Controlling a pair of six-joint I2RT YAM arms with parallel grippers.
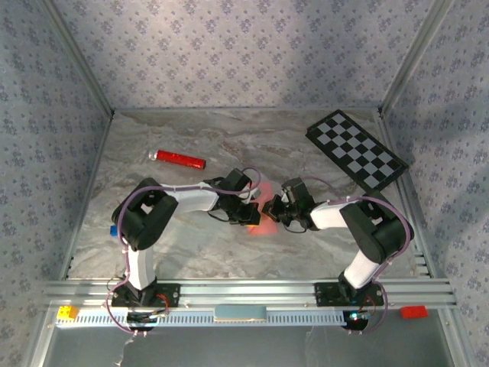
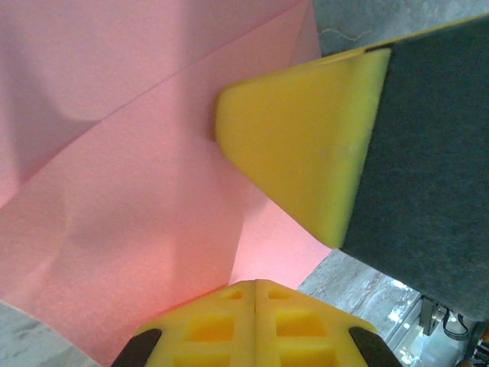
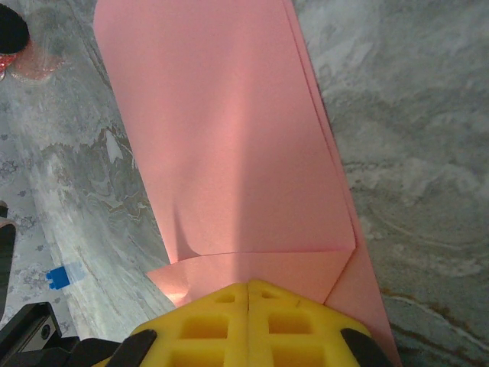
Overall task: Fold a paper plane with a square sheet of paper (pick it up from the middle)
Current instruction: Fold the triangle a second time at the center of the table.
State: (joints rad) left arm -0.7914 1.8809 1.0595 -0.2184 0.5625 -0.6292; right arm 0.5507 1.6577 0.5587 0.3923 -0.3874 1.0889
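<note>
The pink paper [image 1: 263, 227] lies mid-table between the two wrists, folded into a long narrow strip with layered edges [image 3: 229, 138]. A short flap is turned over at its near end. My right gripper [image 3: 248, 284] is shut, its tips resting on that flap with nothing visible in the seam. My left gripper [image 2: 254, 284] is also shut, its tips against the creased paper [image 2: 137, 191], where a fold line runs up to them. One yellow right finger [image 2: 298, 153] presses on the sheet close by. From above, the left gripper [image 1: 250, 214] and right gripper [image 1: 273, 212] nearly touch.
A red cylinder [image 1: 179, 159] lies at the back left. The black-and-white checkerboard [image 1: 357, 149] sits at the back right. A scrap of blue tape [image 3: 57, 277] is on the marbled table [image 1: 191, 245]. Patterned walls enclose three sides.
</note>
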